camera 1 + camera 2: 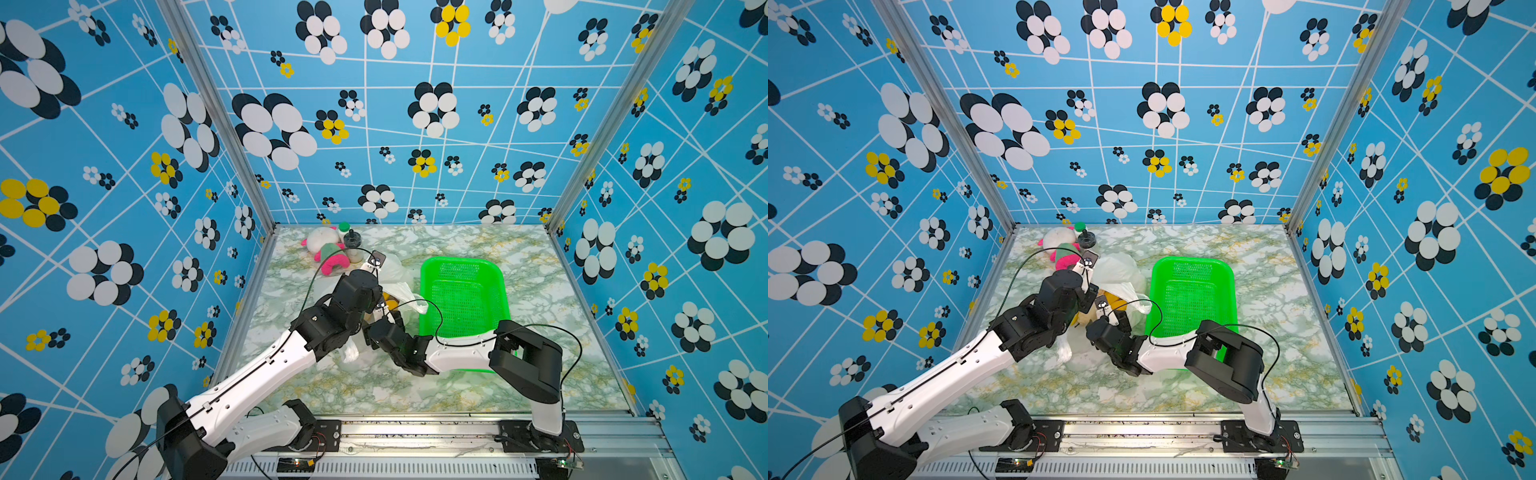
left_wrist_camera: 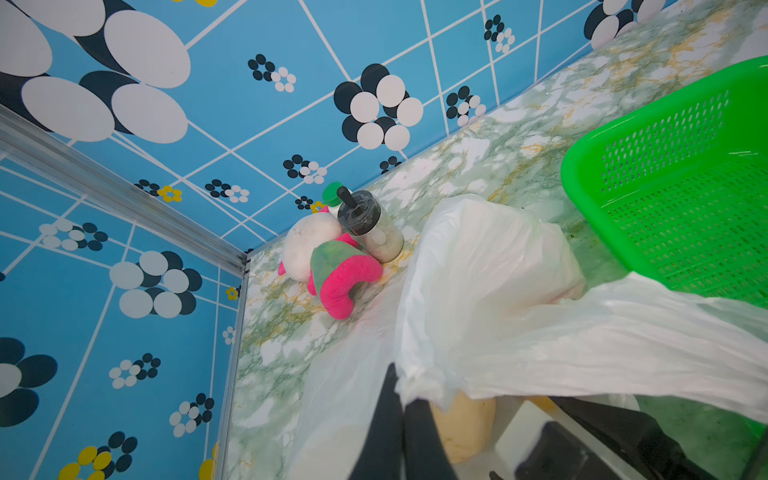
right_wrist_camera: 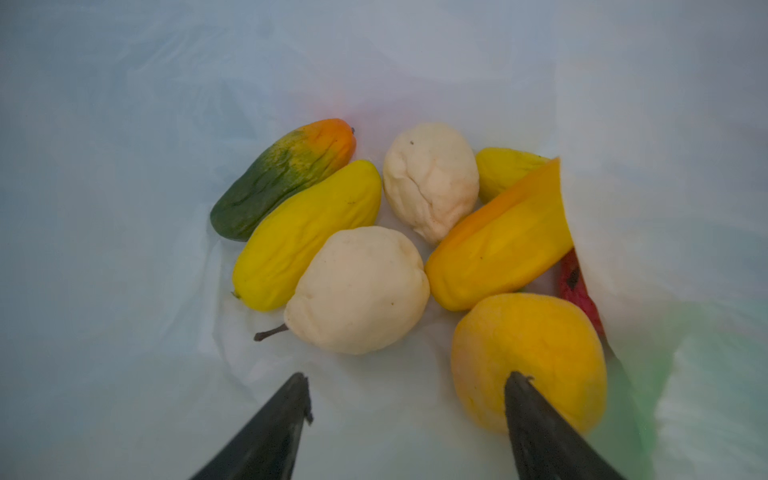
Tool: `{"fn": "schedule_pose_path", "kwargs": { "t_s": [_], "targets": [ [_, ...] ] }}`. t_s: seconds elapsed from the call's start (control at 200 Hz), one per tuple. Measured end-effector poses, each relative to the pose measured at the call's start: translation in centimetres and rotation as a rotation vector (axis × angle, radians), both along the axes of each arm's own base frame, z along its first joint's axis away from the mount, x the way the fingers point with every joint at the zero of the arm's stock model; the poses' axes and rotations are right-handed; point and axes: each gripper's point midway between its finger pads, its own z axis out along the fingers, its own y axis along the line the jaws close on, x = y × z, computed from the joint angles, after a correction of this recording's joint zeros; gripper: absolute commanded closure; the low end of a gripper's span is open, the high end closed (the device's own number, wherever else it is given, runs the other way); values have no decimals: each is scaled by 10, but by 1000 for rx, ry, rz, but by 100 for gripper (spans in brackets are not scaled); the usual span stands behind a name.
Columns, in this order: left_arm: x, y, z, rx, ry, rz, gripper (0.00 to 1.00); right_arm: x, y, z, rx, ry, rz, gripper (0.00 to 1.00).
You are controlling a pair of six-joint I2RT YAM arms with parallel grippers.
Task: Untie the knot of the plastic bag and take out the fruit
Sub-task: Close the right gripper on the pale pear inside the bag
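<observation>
**Right hand [image 3: 408,376] open in the plastic bag [image 2: 490,270], nothing gripped**

The right hand hangs with fingers spread and empty over the fruit [image 3: 357,291]. The fruit is heaped inside the plastic bag, which sits on the desk [image 1: 540,270] just beside the green basket [image 1: 461,261]. The left hand [image 2: 402,386] is clenched on the bag's rim, holding the mouth up. If that pinch slips, the film will likely fall over the right hand. Closing now could nip film or nudge the round orange fruit [image 3: 528,353] away. The long yellow fruit [image 3: 307,237] lies flat. Its long axis runs aslant to the line across the spread fingers, parallel to its green-orange neighbour [image 3: 282,178].
</observation>
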Motion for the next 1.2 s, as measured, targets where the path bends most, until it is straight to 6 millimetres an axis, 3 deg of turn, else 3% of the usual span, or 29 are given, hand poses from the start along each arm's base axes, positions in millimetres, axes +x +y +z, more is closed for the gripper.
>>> {"fn": "schedule_pose_path", "kwargs": {
  "t_s": [0.205, 0.615, 0.72, 0.87, 1.024, 1.199],
  "targets": [
    [0, -1, -1, -4, 4, -8, 100, 0, 28, -7, -28, 18, 85, 12],
    [-3, -9, 0, -26, 22, -49, 100, 32, 38, -28, -127, 59, 60, 12],
    [-3, -10, 0, -29, 25, -55, 100, 38, 42, -39, -153, 79, 58, 17],
    [-4, -12, 0, -32, 27, -63, 100, 38, 42, -40, -155, 90, 59, 40],
    [-3, -12, 0, -33, 27, -62, 100, 34, 39, -38, -146, 97, 65, 44],
    [-2, -9, -2, -25, 28, -42, 100, 12, 14, -23, -147, 124, 99, 50]
  ]
}}
